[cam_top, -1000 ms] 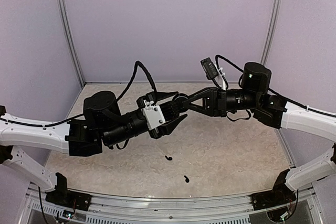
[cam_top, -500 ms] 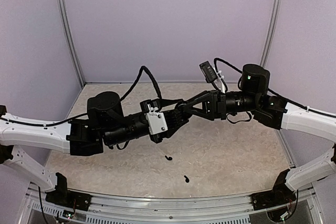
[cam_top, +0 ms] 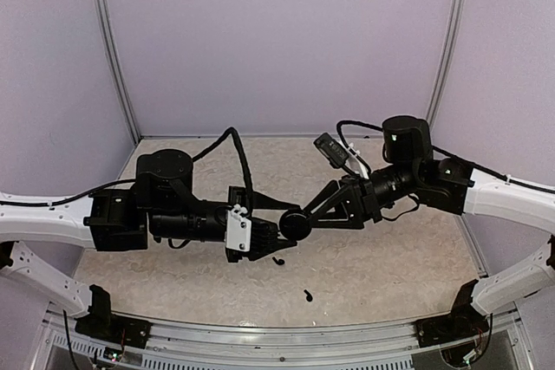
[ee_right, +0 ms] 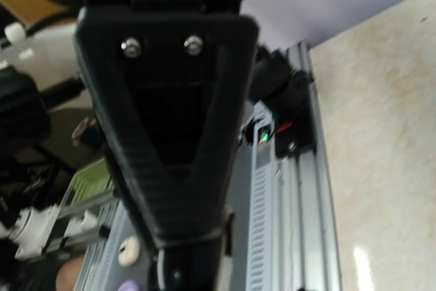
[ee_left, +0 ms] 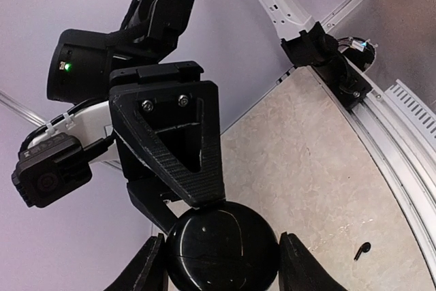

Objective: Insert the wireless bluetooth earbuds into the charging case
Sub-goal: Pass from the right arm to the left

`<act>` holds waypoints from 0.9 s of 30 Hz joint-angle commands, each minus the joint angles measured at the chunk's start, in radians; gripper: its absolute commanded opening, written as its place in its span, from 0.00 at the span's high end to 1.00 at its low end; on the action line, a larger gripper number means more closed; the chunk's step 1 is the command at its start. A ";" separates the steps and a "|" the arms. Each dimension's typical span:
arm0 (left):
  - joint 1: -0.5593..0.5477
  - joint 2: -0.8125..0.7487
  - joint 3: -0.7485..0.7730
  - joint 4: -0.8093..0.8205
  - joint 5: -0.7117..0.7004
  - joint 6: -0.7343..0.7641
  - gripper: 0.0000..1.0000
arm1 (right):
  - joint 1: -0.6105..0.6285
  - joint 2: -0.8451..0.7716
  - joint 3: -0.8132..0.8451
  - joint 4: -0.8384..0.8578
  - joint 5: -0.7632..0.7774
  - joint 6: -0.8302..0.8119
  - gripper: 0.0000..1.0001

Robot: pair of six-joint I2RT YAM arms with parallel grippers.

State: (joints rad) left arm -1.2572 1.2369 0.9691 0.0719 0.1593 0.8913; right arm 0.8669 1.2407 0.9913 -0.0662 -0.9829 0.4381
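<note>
Charging case (ee_left: 221, 247) is up off the surface (cam_top: 390, 266) and its lid looks shut. Left jaws are clamped on the case, with a finger (ee_left: 146, 267) touching each side. Right jaws meet the case from the opposite side, partly parted. One right finger (ee_left: 180, 148) has its tip on top of the case and the other goes behind it; can't tell if they grip. One earbud (cam_top: 277, 260) lies on the surface just below the case. The second earbud (cam_top: 307, 295) lies farther from the case on the same side, apart from the first.
</note>
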 commanded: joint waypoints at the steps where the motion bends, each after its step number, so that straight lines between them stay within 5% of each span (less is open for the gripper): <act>1: 0.001 -0.019 0.040 -0.099 0.086 0.007 0.77 | 0.036 0.026 0.053 -0.143 -0.021 -0.078 0.51; 27: 0.002 0.021 0.060 -0.145 0.099 0.056 0.77 | 0.109 0.157 0.133 -0.255 -0.030 -0.137 0.61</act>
State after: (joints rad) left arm -1.2572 1.2514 0.9901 -0.0849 0.2325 0.9310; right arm 0.9607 1.3811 1.0897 -0.2897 -0.9989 0.3256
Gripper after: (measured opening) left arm 0.502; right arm 0.390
